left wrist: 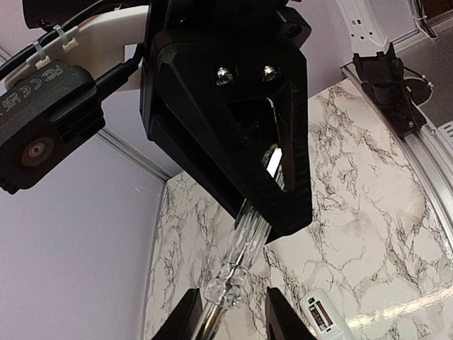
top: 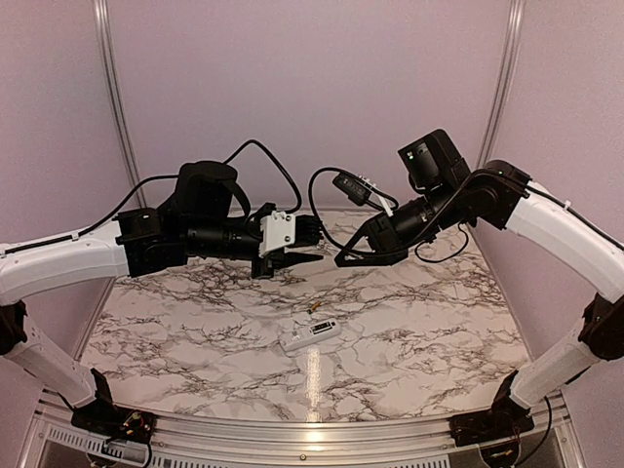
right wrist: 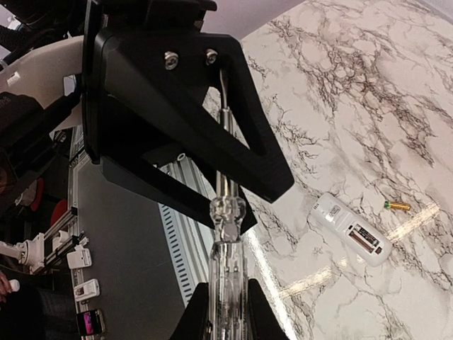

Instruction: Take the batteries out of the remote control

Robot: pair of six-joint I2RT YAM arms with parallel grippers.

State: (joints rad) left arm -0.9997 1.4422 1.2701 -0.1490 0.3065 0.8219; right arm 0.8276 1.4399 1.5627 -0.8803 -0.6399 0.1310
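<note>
one remote (top: 310, 334), one loose battery (top: 314, 312) and one clear tool (right wrist: 228, 276) are all i count. the remote lies flat on the desk (top: 439, 331), a little near of centre and below my jaws, with a dark patch on its upper face. the battery lies just far of it, not touching. my right jaws are pressed onto the tool's clear handle and hold it in the air over the middle of the desk. my left jaws stand spread to either side of the tool's other end, the fingers (left wrist: 185, 319) close to it with a sliver of gap showing. open marble lies all round the remote, with more room to left and right than toward the near edge, where a metal rail (top: 292, 434) runs. the desk is white marble with dark veins. pale lilac walls close the left, far and right sides.
</note>
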